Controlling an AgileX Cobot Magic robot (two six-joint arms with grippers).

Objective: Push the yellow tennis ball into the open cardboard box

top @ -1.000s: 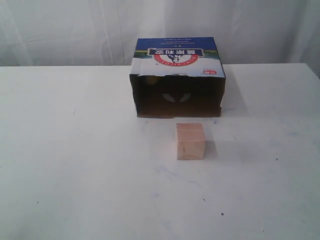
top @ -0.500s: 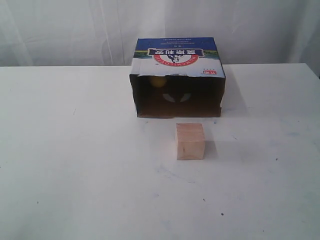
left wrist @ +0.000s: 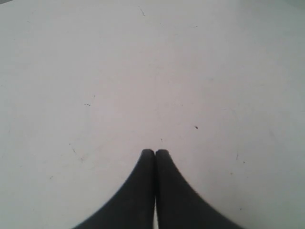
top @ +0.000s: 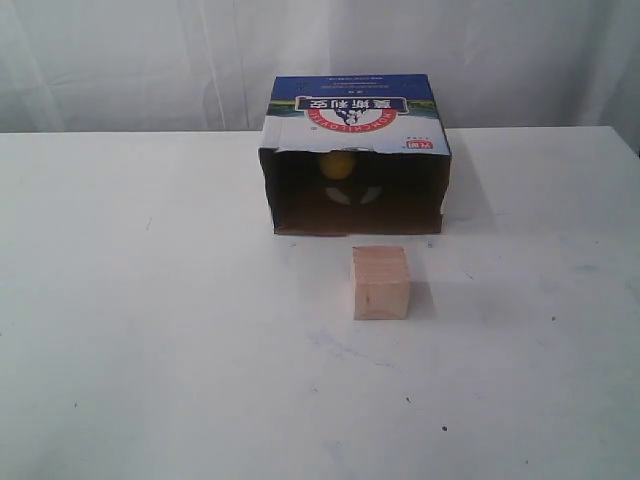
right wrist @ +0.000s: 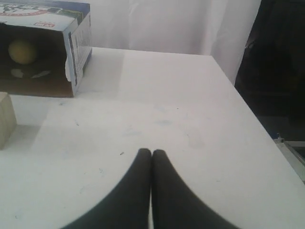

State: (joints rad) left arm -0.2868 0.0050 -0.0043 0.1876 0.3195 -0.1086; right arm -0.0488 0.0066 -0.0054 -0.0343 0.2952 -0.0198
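The yellow tennis ball (top: 337, 165) lies inside the open cardboard box (top: 355, 115), against its dark back wall just under the torn top edge. The right wrist view shows the yellow tennis ball (right wrist: 22, 51) in the box (right wrist: 76, 33) too. Two pale cut-out holes show in the back wall below the ball. Neither gripper appears in the exterior view. My left gripper (left wrist: 155, 151) is shut over bare white table. My right gripper (right wrist: 151, 152) is shut as well, holding nothing, far from the box.
A pale wooden cube (top: 381, 282) stands on the white table (top: 150, 330) just in front of the box mouth; its corner (right wrist: 5, 119) shows in the right wrist view. The table's right edge (right wrist: 252, 114) drops off to a dark area. White curtain hangs behind.
Inside the box the ball has moved to the right along the back wall, from the left corner toward the middle. Cube and box have not moved.
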